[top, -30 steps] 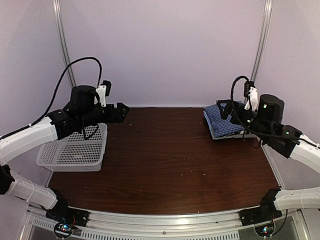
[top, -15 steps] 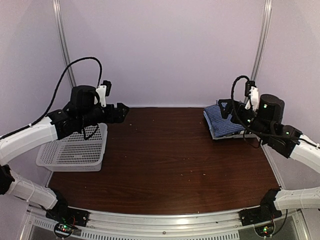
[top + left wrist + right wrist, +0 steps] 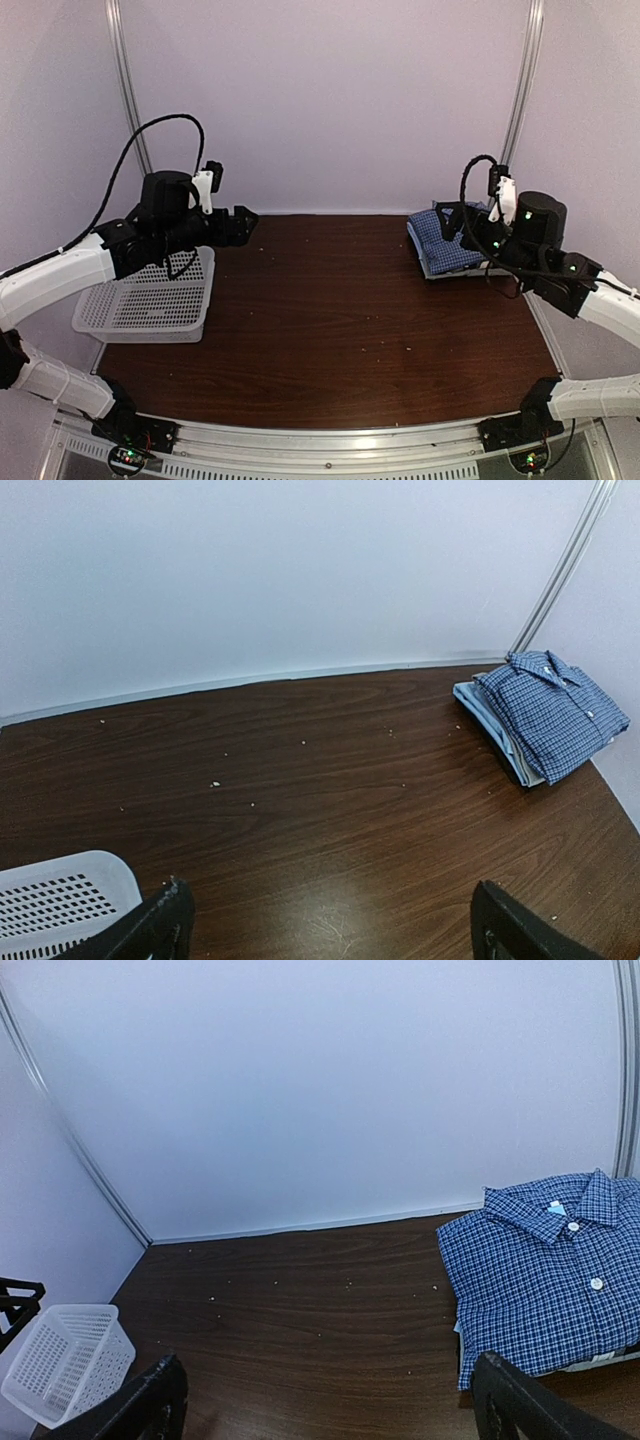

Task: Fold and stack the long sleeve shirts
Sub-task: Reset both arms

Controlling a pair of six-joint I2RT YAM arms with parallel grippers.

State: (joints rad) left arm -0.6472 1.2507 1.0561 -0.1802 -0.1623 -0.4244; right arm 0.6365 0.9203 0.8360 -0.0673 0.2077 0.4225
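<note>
At the left side of the table (image 3: 340,320), left arm raised: forearm slanting up from the near-left corner, elbow high, wrist levelled toward the middle. Carries the left gripper (image 3: 248,225) in the air just past the far-right corner of the white mesh basket (image 3: 130,305), clear of it and of the wood below. Shows both fingers (image 3: 165,928) spread wide at the bottom corners of the wrist view, tabletop showing between them. Grips nothing, touches nothing.

Further right, in the far-right corner: blue checked shirt (image 3: 436,252) folded, collar toward the back wall, buttons up, topping a small stack beside the corner post. Seems to rest on paler folded cloth, though only thin edges show, so cannot say what.

At the right, right arm bent back from the near-right corner, elbow out by the table's edge, wrist raised and turned toward the left. Holds the right gripper (image 3: 448,220) high in the air, well above and short of the stack, apart from the cloth. Fingers (image 3: 150,1408) splayed fully, nothing in them.
</note>
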